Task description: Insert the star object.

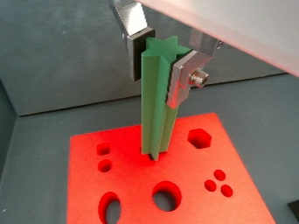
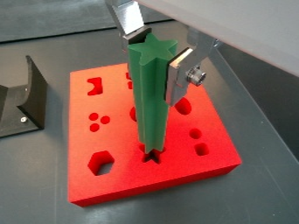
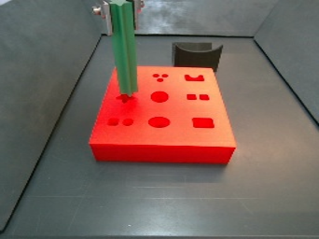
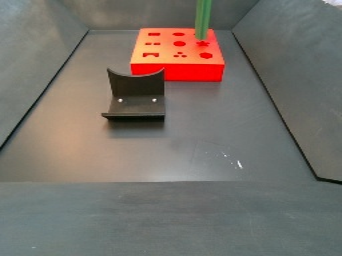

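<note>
The star object (image 1: 156,101) is a long green bar with ridged sides, standing upright. My gripper (image 1: 162,54) is shut on its upper end, a finger pad on each side, as both wrist views show (image 2: 152,54). The bar's lower end meets a star-shaped hole (image 2: 151,158) in the top of the red block (image 2: 216,144). How deep it sits I cannot tell. In a side view the bar (image 3: 122,51) stands near the middle of the block's (image 3: 169,135) left side, with the gripper (image 3: 116,7) at the top edge. In a side view (image 4: 203,18) the gripper is out of frame.
The red block (image 4: 178,62) has several other shaped holes. The dark fixture (image 4: 134,97) stands on the floor apart from the block, and also shows in other views (image 3: 196,52) (image 2: 24,101). Dark walls enclose the grey floor (image 4: 174,170).
</note>
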